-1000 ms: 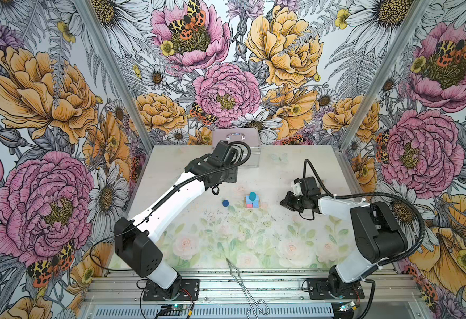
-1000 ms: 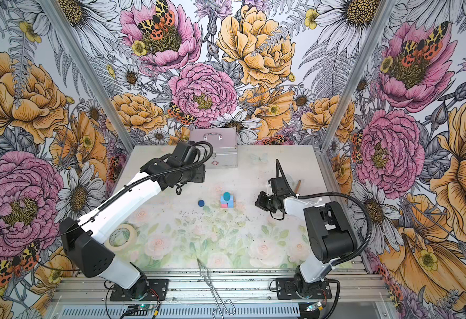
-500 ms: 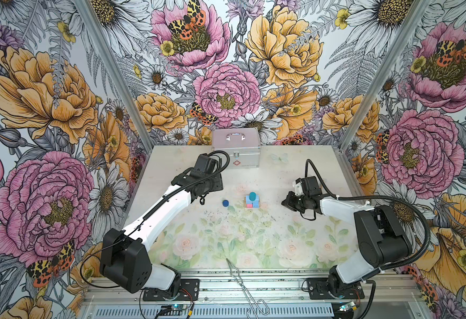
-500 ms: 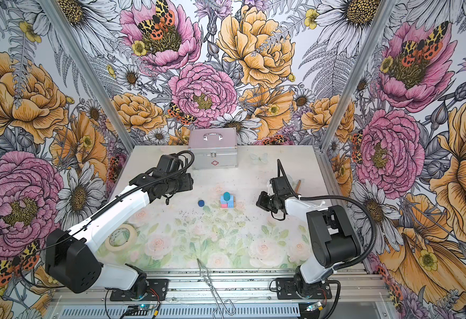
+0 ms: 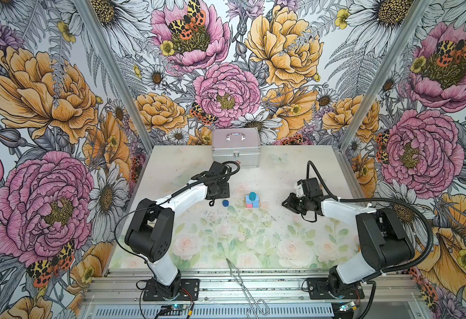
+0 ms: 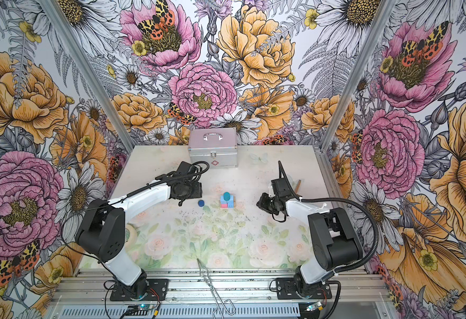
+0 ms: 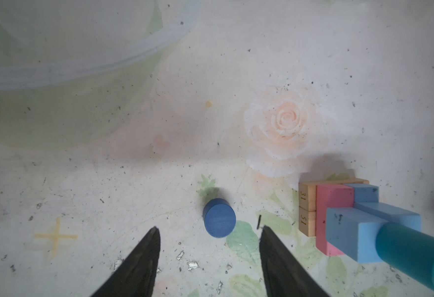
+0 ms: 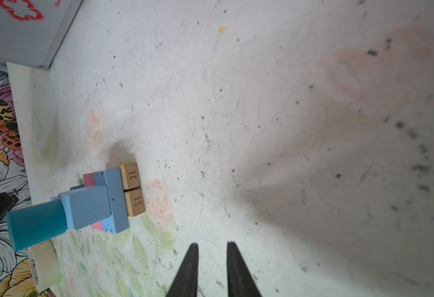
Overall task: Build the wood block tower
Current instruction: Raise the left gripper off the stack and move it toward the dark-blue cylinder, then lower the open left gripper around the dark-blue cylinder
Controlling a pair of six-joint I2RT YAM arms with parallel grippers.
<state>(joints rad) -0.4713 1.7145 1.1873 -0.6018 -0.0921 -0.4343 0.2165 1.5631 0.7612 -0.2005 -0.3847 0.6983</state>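
The tower (image 5: 252, 201) (image 6: 227, 201) stands mid-table: two tan planks (image 7: 307, 208) marked 31 and 51, a pink slab (image 7: 333, 205), light blue blocks (image 8: 113, 200) and an upright teal cylinder (image 5: 252, 195) (image 8: 35, 226) on top. A dark blue cylinder (image 5: 225, 203) (image 7: 219, 217) stands alone on the mat, left of the tower. My left gripper (image 7: 208, 228) is open, and this cylinder sits just beyond its fingertips. My right gripper (image 8: 212, 244) (image 5: 284, 203) hovers right of the tower, its jaws narrowly open and empty.
A silver metal case (image 5: 236, 150) (image 8: 23, 28) sits at the back of the table. A roll of beige tape (image 6: 132, 234) lies at the left behind the left arm. Metal tongs (image 5: 240, 281) rest on the front edge. A wooden stick (image 6: 298, 186) lies behind the right wrist.
My left arm has come forward from near the silver case to just behind the dark blue cylinder. The right gripper's jaws have parted slightly; that arm has hardly moved.
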